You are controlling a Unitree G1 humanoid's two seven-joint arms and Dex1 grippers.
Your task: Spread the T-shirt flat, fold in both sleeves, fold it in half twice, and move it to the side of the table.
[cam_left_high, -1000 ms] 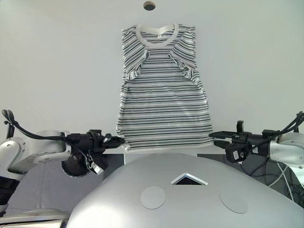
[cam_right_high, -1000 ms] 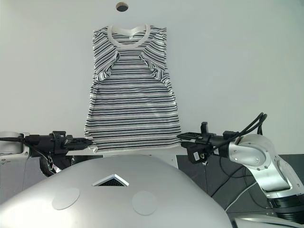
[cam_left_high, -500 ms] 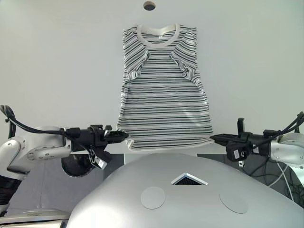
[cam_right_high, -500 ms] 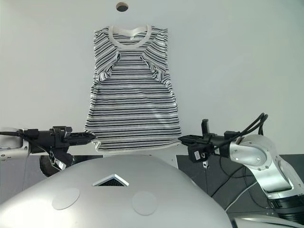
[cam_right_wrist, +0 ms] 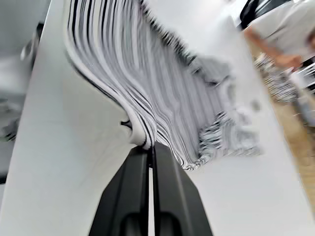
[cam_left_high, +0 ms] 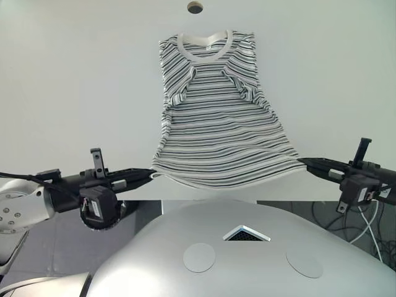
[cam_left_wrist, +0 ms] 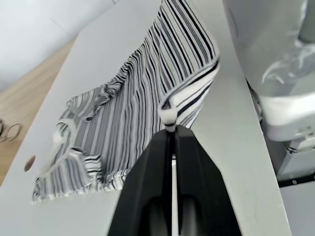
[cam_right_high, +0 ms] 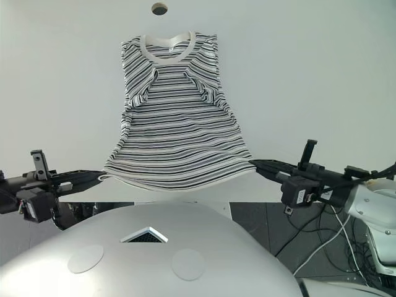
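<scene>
I see the striped T-shirt [cam_left_high: 216, 105] lying along the middle of the white worktop [cam_left_high: 74, 80], collar toward the far edge, both sleeves folded in over the chest. Its hem, at the near edge, is raised off the surface and stretched wide. The left end effector [cam_left_high: 150, 174] is clamped on the hem's left corner, and the right end effector [cam_left_high: 302, 162] on its right corner. A small dark disc [cam_left_high: 195, 7] sits just beyond the collar.

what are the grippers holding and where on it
The black-and-white striped T-shirt, by its bottom hem: left gripper at one corner, right gripper at the other.
</scene>
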